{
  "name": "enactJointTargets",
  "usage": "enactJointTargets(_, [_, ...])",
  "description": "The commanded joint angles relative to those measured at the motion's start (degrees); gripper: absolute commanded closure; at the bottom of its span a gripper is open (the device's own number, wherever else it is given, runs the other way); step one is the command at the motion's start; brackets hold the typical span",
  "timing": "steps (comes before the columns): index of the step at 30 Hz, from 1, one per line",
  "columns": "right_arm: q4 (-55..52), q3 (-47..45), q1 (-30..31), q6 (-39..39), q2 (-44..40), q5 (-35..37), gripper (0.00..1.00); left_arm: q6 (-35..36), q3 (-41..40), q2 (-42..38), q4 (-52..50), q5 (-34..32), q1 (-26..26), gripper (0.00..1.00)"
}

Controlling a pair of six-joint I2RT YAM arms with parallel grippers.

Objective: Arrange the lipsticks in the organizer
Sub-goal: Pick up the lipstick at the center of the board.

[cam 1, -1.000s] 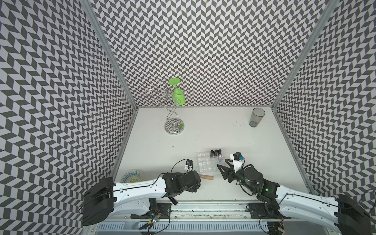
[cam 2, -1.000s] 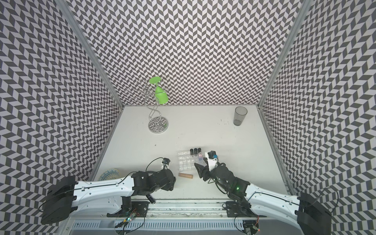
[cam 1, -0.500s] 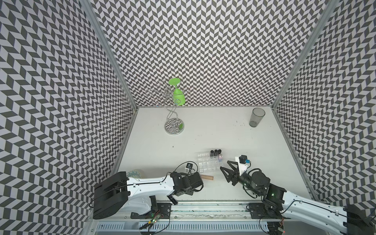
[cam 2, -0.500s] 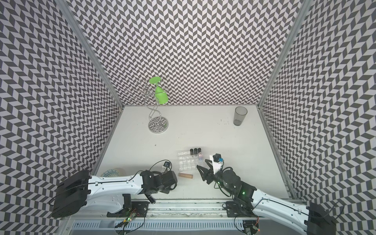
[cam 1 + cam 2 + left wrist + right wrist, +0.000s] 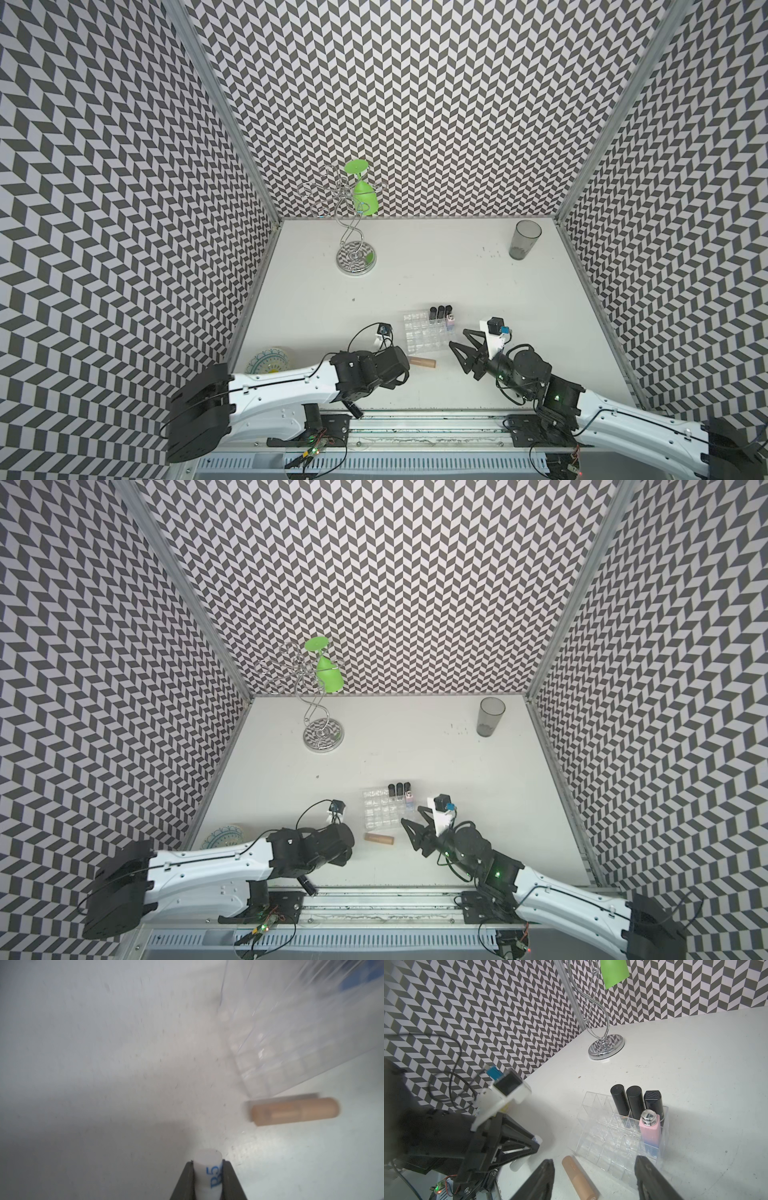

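The left gripper [image 5: 207,1162] pinches the white lipstick [image 5: 204,1169] between its jaws, near the organizer [image 5: 291,1043]. The right gripper [image 5: 593,1159], jaws spread and empty, hangs to the right of the tan lipstick [image 5: 579,1180] lying on the worktop [image 5: 695,1064].

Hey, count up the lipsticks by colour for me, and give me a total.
black lipsticks: 3, upright in the organizer
pink-to-blue lipstick: 1, in the organizer
tan lipstick: 1, lying on the table
white lipstick: 1, in the jaws of the left gripper
total: 6, not counting a dark tube by the front rail, too unclear to name
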Motion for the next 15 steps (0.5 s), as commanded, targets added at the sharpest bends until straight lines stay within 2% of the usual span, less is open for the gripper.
enactJointTargets(1, [2.5,-0.2,0.3,-0.2,-0.9,0.3,0.35,7.1,0.7,-5.8,12.1,-6.2,1.0,1.0])
enactJointTargets(5, [4.0,-2.1,0.3,-0.3,-2.9,2.1,0.35,23.6,-4.2,-9.4,35.3,-5.6,1.0,1.0])
enactJointTargets(9, [4.1,-3.2,0.4,-0.6,-6.0,2.3,0.35,40.1,-11.5,-7.9,62.4,-5.1,1.6,1.0])
enactJointTargets(11, [3.6,-3.9,0.3,-0.5,-7.8,2.9,0.35,43.0,-12.1,-5.7,67.4,-5.1,3.3,1.0])
enactJointTargets(15, [3.4,-5.8,0.3,-0.5,-11.6,4.6,0.36,39.6,-15.2,-1.6,77.4,8.4,11.3,1.0])
